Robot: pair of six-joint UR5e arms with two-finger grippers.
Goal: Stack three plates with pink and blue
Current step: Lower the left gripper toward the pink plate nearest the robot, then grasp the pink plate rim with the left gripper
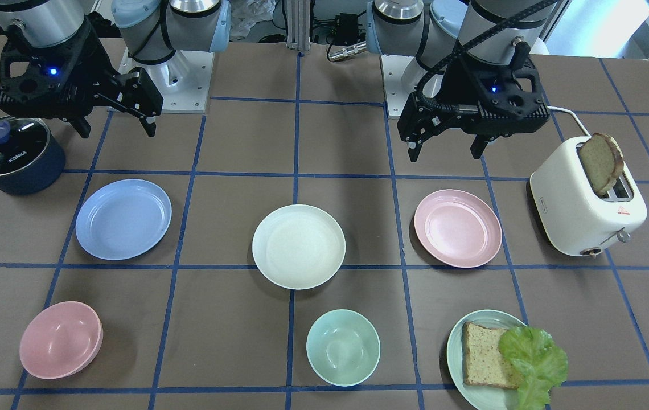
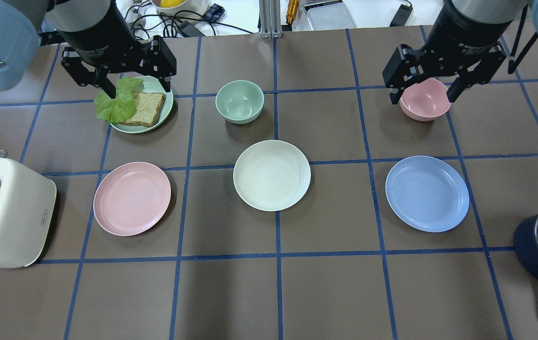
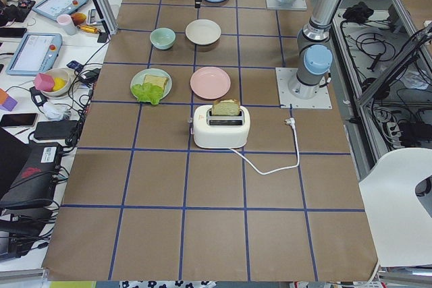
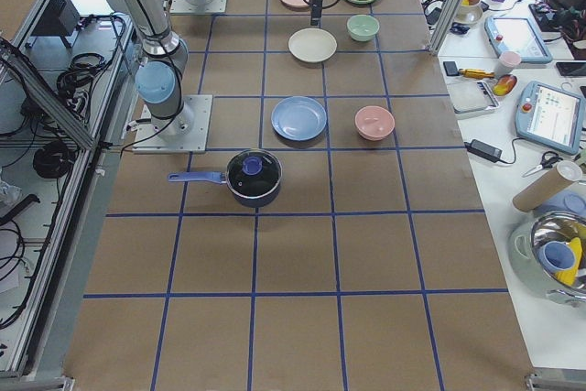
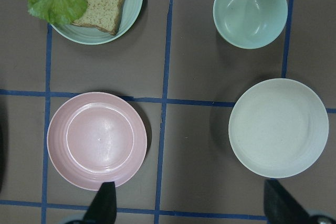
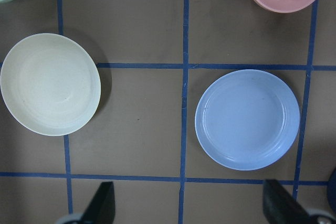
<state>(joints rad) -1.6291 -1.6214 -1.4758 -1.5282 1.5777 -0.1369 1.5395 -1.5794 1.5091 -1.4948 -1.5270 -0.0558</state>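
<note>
hovering at start: left gripper [image 1: 446, 151] and right gripper [image 1: 116, 130] both spread, empty. pink plate [image 2: 132, 198], cream plate [image 2: 272, 174], blue plate [image 2: 427, 193] sit apart, unstacked. next, probably: pinch pink plate's rim.

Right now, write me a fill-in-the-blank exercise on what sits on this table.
The matte cream-white round plate lies between the pale pink round plate and the ____ round plate.
The brown bread slice stands in the white ____.
The pale green round plate carries bread and ____.
The fingers of the left gripper are ____, gripping nothing.
Missing words: light blue; toaster; lettuce; open.
</note>
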